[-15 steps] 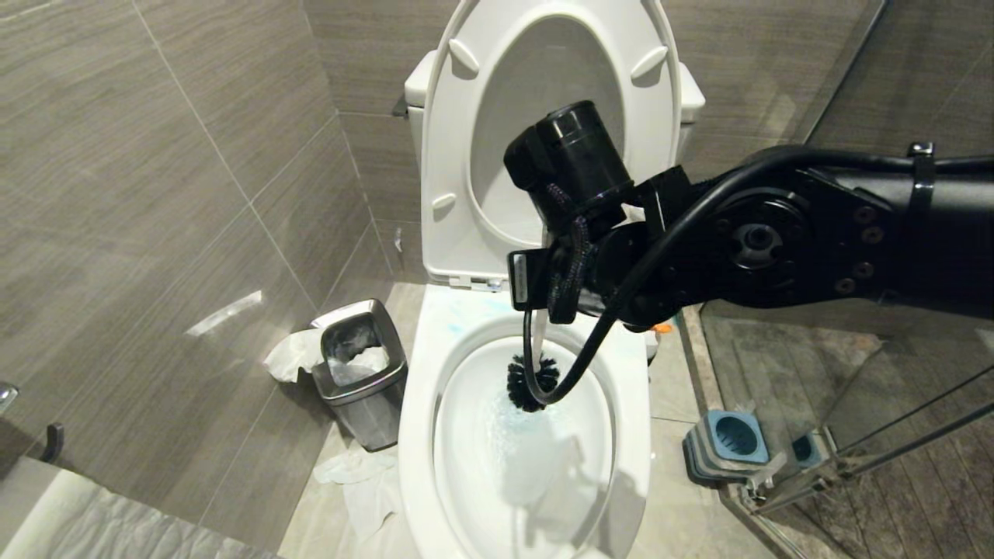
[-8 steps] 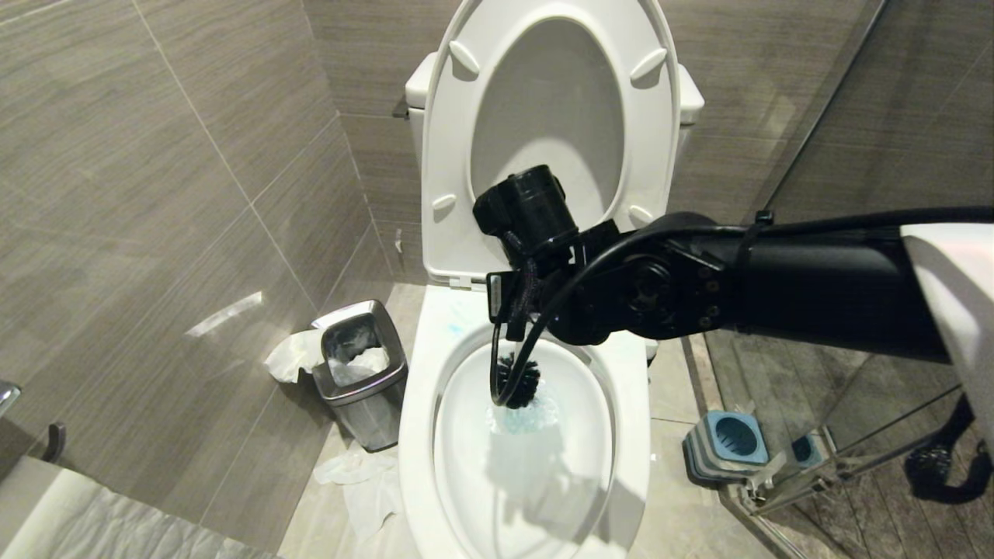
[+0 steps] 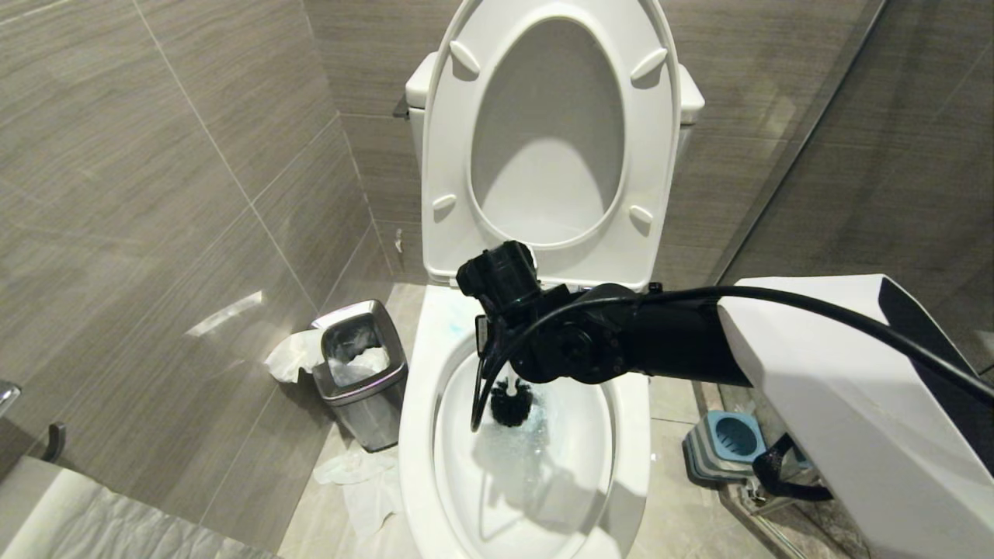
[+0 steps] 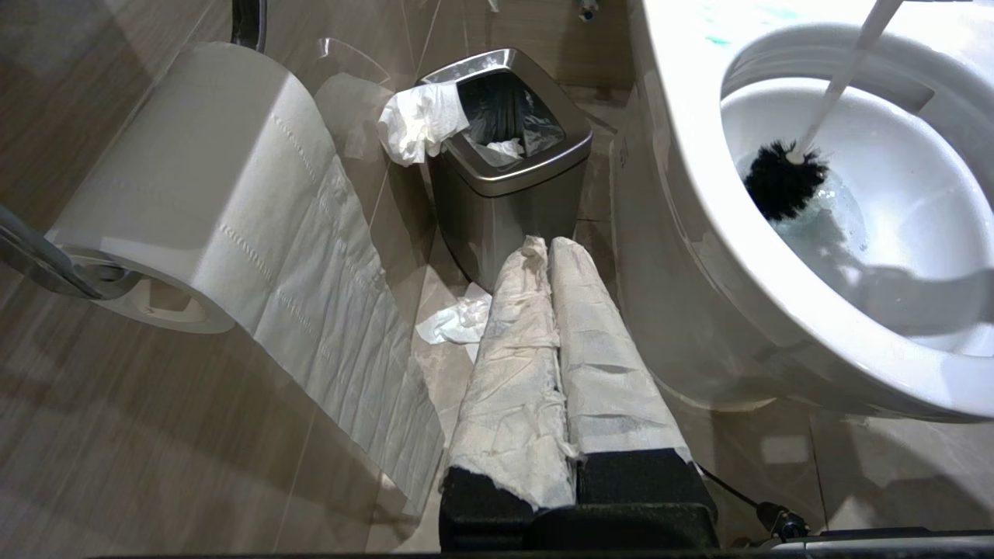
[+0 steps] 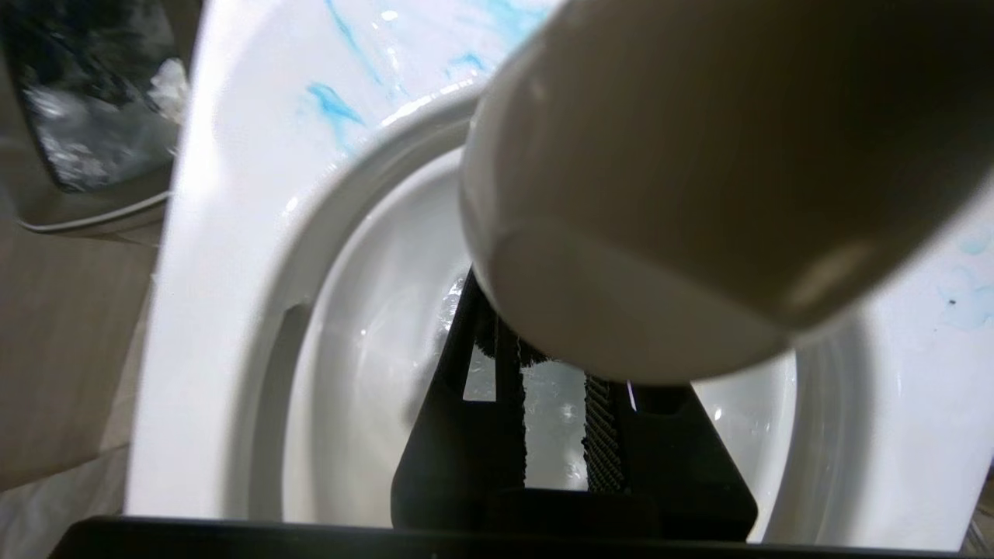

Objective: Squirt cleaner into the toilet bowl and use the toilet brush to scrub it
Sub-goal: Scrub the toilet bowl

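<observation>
Toilet brush (image 3: 512, 402): black bristle head sits low in the toilet bowl (image 3: 633, 404), in the foamy bluish water near the back of the basin, directly below the right gripper (image 5: 555, 423). We see the white handle rising from the bristles up to that gripper; in the right wrist view the handle's rounded end fills most of the picture, so the contact itself is partly hidden. Even so, we judge the ribbed pads nearly closed and clamped on the handle.

Blue streaks of cleaner lie on the rim just beside and behind the gripper, so we take the squirting as done and the scrubbing step as in hand.

Left gripper (image 4: 553, 256): parked low on the far side of the bowl from the working arm, fingers pressed together, wrapped in white paper, holding nothing.

Further out from the right gripper: a steel bin (image 3: 359, 371) stuffed with tissue beyond the bowl's left wall, the blue brush holder (image 3: 730, 439) on the floor to its right. We cannot find the cleaner bottle.

Next move, as we judge it: sweep the head round the basin walls and under the rim, keeping the grip firm so the handle does not twist.
</observation>
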### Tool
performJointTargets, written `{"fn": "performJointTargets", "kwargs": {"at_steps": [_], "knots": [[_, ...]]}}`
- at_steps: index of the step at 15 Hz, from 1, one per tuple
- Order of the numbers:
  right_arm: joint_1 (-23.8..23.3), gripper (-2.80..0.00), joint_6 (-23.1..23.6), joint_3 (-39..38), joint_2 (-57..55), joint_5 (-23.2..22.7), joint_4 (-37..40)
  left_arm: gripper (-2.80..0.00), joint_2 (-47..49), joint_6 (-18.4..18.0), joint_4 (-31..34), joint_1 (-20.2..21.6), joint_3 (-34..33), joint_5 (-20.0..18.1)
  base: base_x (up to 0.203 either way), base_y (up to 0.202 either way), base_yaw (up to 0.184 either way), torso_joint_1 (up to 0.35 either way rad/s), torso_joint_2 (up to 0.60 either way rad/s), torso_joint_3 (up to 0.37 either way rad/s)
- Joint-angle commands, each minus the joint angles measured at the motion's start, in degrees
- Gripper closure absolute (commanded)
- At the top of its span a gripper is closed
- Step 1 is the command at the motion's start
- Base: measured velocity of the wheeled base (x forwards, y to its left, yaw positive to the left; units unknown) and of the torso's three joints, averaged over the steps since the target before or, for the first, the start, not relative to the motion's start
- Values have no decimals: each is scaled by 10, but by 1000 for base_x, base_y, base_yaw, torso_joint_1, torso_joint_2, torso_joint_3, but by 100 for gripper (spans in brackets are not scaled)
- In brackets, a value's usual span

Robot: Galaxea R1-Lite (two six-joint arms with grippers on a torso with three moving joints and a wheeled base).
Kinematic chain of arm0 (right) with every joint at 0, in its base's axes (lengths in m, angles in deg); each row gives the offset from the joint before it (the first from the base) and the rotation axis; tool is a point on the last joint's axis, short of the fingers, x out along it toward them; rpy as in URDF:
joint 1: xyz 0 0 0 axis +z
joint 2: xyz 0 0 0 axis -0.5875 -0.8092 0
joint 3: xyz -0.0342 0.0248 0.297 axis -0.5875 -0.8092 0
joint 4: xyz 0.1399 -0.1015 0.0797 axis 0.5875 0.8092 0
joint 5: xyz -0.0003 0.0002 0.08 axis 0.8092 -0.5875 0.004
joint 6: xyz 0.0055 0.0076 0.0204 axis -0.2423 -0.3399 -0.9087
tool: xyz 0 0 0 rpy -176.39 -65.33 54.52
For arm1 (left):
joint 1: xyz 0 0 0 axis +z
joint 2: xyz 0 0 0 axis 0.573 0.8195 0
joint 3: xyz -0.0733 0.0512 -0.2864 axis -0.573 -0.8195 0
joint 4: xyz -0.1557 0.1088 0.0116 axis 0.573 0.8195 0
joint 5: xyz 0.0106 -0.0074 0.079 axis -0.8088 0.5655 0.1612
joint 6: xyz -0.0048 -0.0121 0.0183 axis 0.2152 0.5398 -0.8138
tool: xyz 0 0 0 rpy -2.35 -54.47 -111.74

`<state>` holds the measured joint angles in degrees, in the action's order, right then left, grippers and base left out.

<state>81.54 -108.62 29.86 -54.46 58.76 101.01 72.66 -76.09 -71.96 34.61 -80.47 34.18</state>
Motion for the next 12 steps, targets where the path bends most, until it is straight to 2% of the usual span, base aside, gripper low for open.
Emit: {"fn": "performJointTargets", "kwargs": {"at_steps": [1, 5, 9, 12], "knots": [[-1, 0, -1, 0, -24, 2, 1, 0, 0, 0, 0, -1, -1, 0, 0, 0, 0, 0, 0, 0], [-2, 0, -8, -6, 5, 5, 12, 0, 1, 0, 0, -1, 0, 0, 0, 0, 0, 0, 0, 0], [35, 0, -39, -28, 92, 5, 76, 0, 0, 0, 0, -1, 0, 0, 0, 0, 0, 0, 0, 0], [50, 0, -46, -79, 165, 5, 94, 0, 0, 0, 0, 0, -1, 0, 0, 0, 0, 0, 0, 0]]}}
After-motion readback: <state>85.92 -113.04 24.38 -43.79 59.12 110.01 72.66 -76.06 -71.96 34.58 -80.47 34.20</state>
